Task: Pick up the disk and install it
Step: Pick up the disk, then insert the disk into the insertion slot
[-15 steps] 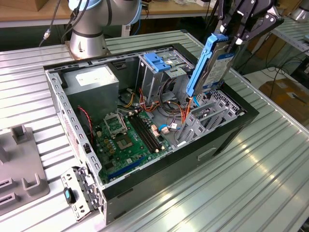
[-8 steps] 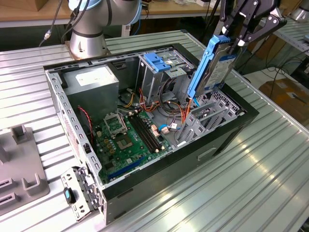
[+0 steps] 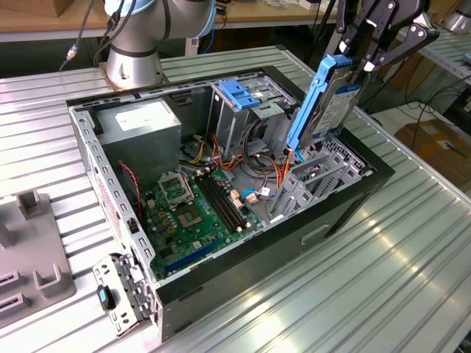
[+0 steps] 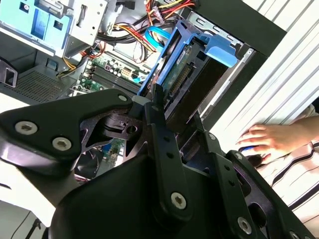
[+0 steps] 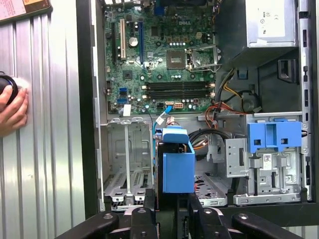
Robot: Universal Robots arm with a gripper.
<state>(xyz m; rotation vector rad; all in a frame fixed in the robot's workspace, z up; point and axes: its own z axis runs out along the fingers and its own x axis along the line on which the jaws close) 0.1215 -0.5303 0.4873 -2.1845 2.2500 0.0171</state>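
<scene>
Silver-grey arm (image 3: pixel 134 45) with blue joint caps ends in black linkage jaws studded with silver screws.

Exterior view: elevated, oblique, looked down on open case (image 3: pixel 87 151) from mid-range. First wrist view: faced straight into case, close. Second wrist view: looked past gripper (image 4: pixel 149 97), closer. All shared disk (image 3: pixel 331 99), motherboard (image 3: pixel 195 209).

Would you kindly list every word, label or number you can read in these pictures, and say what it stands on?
Nothing can be quoted with confidence; every print is too small to read.
White label on the power supply: unreadable.
White lettering on the motherboard: unreadable.
Small sticker on the drive cage: unreadable.
Printed orange-edged sheet: unreadable.
The face of the disk: no print that I can make out.
</scene>
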